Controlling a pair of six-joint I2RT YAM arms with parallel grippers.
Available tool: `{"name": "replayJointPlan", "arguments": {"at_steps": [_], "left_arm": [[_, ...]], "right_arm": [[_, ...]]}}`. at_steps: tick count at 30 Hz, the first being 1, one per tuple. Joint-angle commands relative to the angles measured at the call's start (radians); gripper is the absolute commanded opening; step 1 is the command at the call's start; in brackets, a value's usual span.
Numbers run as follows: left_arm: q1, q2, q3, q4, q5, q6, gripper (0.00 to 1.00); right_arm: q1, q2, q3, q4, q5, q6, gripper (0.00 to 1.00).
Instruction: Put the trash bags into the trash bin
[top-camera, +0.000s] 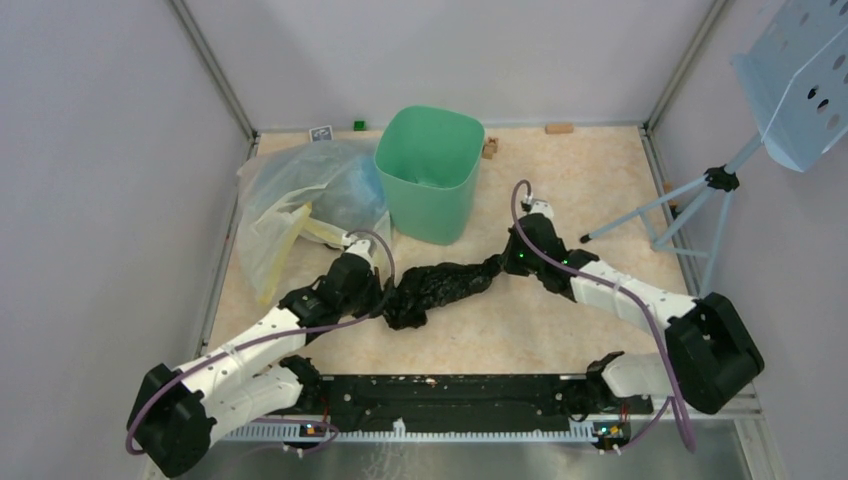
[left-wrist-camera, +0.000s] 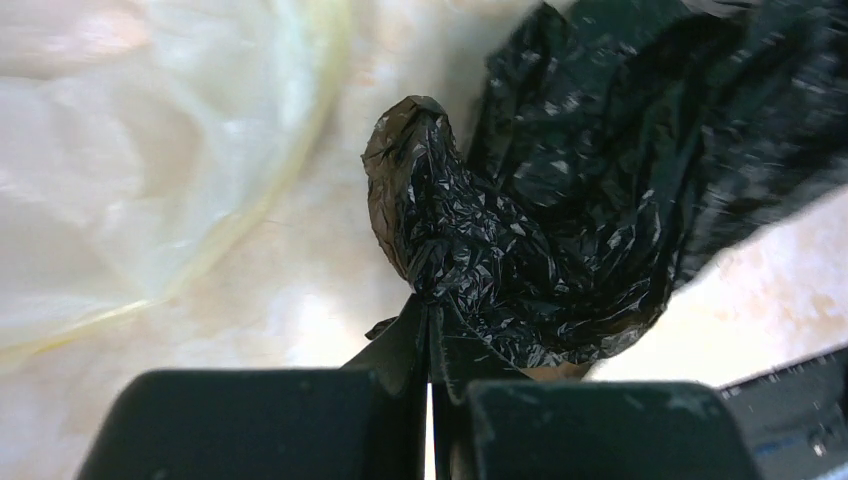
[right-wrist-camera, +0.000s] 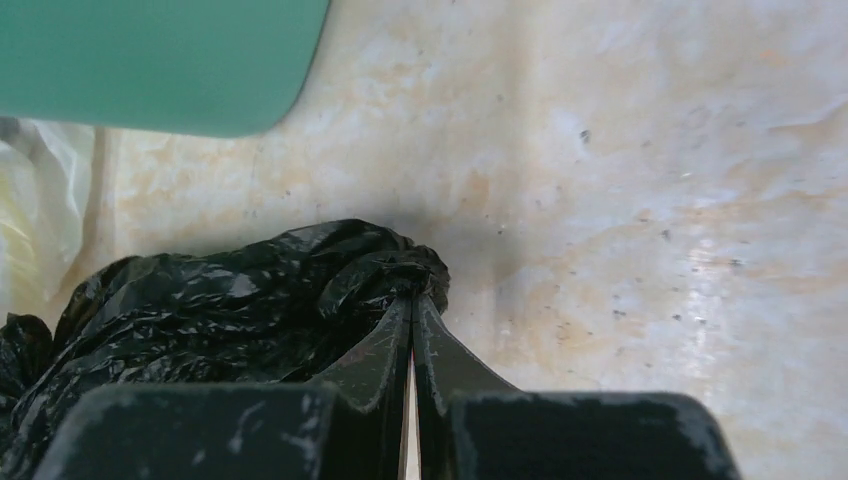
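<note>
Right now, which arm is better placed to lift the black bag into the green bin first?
Right, probably. Each claw is shut on one end of the black bag, but the right claw has the bin just ahead in its own view; the left claw sits beside the clear bag.

I see the black trash bag pulled out into a crumpled, glossy rope. It runs from lower left up to the right, just on the near side of the bin. Its left end bunches into a fatter lump, pinched in the left gripper. Its right end is nipped in the right gripper. The bin is mint green, upright and open-topped, rounded-square at the rim and narrower at its base. The bag is wholly outside it.
</note>
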Motion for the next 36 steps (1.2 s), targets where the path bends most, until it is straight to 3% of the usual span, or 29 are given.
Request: {"name": "replayJointPlan", "arguments": {"at_steps": [1, 7, 13, 21, 28, 36], "left_arm": [[0.004, -0.072, 0.057, -0.112, -0.213, -0.059, 0.00], [0.003, -0.201, 0.042, -0.139, -0.277, -0.119, 0.00], [0.004, -0.272, 0.029, -0.117, -0.291, -0.130, 0.00], [0.035, -0.099, 0.115, -0.205, -0.327, -0.171, 0.00], [0.102, -0.042, 0.145, -0.078, -0.230, -0.100, 0.00], [0.155, 0.153, 0.291, -0.004, -0.126, 0.003, 0.00]], "right_arm": [[-0.025, -0.154, 0.020, -0.073, 0.149, -0.030, 0.00], [-0.107, -0.312, 0.002, -0.136, 0.166, -0.033, 0.00], [-0.113, -0.374, -0.003, -0.163, 0.165, -0.046, 0.00], [-0.133, -0.414, -0.016, -0.238, 0.232, 0.006, 0.00], [-0.134, -0.433, 0.002, -0.238, 0.187, -0.036, 0.00], [-0.134, -0.333, 0.094, -0.248, 0.034, -0.069, 0.00]]}}
